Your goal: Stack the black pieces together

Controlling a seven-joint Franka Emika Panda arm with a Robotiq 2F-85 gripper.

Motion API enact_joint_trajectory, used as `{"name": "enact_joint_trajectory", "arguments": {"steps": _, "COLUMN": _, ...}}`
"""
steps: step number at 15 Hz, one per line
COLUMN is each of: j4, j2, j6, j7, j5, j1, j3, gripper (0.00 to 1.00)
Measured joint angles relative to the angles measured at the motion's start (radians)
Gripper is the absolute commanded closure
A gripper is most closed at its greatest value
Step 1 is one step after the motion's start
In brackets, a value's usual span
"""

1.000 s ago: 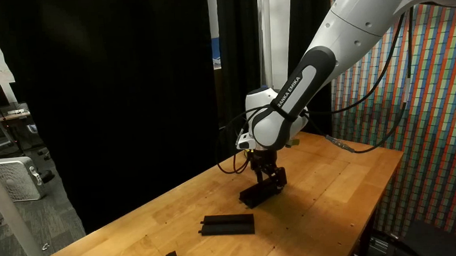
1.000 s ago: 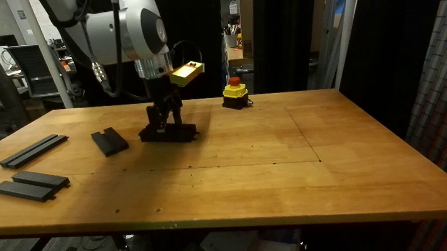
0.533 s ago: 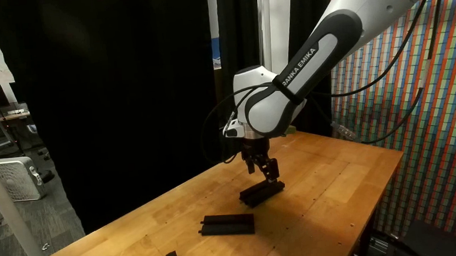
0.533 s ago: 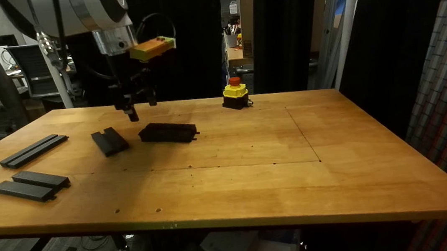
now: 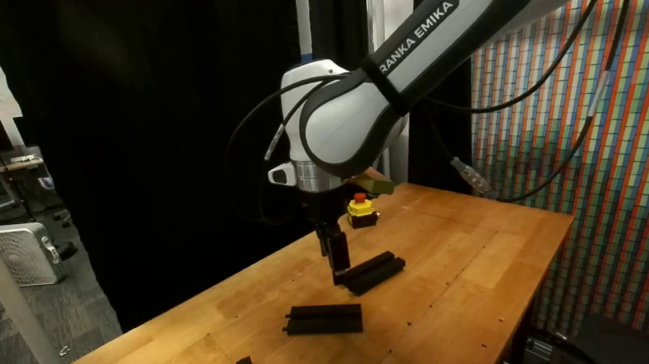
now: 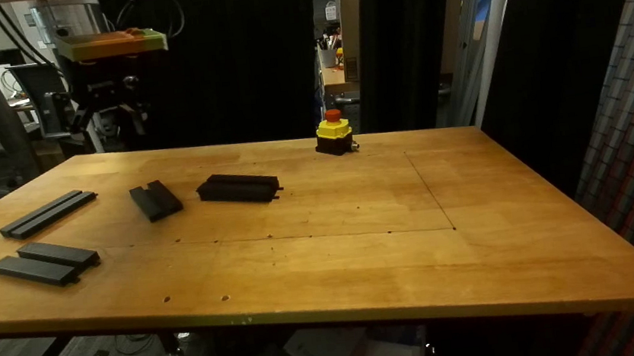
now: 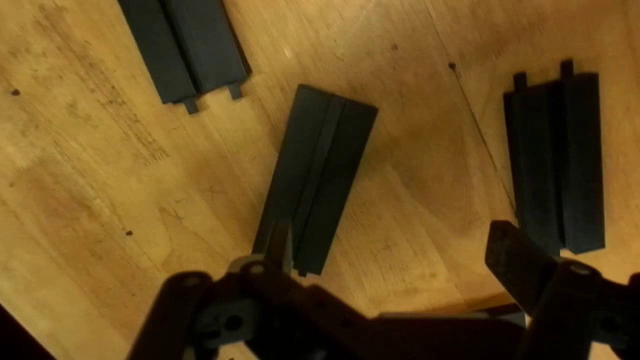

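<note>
The black pieces lie on the wooden table as several grooved pairs of flat bars. In an exterior view a dark pair [image 6: 239,188] sits nearest the table's middle; whether it has more than one layer I cannot tell. Left of it lies a shorter-looking pair [image 6: 156,200], then a long pair [image 6: 49,214] and a nearer pair [image 6: 45,264]. My gripper [image 7: 391,236] stands open above the table, holding nothing. From the wrist, its left finger overlaps the near end of the central pair [image 7: 315,175], and the right finger overlaps the right-hand pair [image 7: 560,160]. Another pair [image 7: 185,45] shows top left.
A yellow and red button box [image 6: 334,127] stands at the table's back edge, also visible behind my gripper in an exterior view. The bare table top [image 6: 356,209] spreads right of the pieces. A black curtain [image 5: 184,129] hangs along the table's side.
My gripper has risen off the dark pair, swung toward the other pieces and turned. The dark pair stays behind on the table, and none of the black pieces shifts visibly.
</note>
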Motion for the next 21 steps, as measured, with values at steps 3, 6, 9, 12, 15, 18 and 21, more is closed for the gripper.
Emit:
{"name": "enact_joint_trajectory", "arguments": {"steps": 3, "j4": 0.030, "j2": 0.039, "j6": 0.024, "j7": 0.182, "j5": 0.002, "j1": 0.019, "j3": 0.007, "gripper": 0.00}}
{"name": "enact_joint_trajectory", "arguments": {"steps": 6, "j4": 0.037, "j2": 0.090, "j6": 0.106, "j7": 0.340, "j5": -0.009, "j1": 0.018, "j3": -0.001, "gripper": 0.00}}
{"name": "enact_joint_trajectory", "arguments": {"steps": 9, "j4": 0.036, "j2": 0.145, "j6": 0.184, "j7": 0.486, "j5": -0.037, "j1": 0.018, "j3": -0.014, "gripper": 0.00}}
{"name": "enact_joint_trajectory", "arguments": {"steps": 12, "j4": 0.033, "j2": 0.196, "j6": 0.213, "j7": 0.579, "j5": -0.074, "j1": 0.019, "j3": -0.024, "gripper": 0.00}}
{"name": "enact_joint_trajectory", "arguments": {"steps": 15, "j4": 0.032, "j2": 0.241, "j6": 0.217, "j7": 0.604, "j5": -0.103, "j1": 0.019, "j3": -0.033, "gripper": 0.00}}
{"name": "enact_joint_trajectory", "arguments": {"steps": 18, "j4": 0.032, "j2": 0.274, "j6": 0.218, "j7": 0.598, "j5": -0.129, "j1": 0.019, "j3": -0.038, "gripper": 0.00}}
{"name": "enact_joint_trajectory", "arguments": {"steps": 21, "j4": 0.032, "j2": 0.289, "j6": 0.218, "j7": 0.563, "j5": -0.150, "j1": 0.019, "j3": -0.038, "gripper": 0.00}}
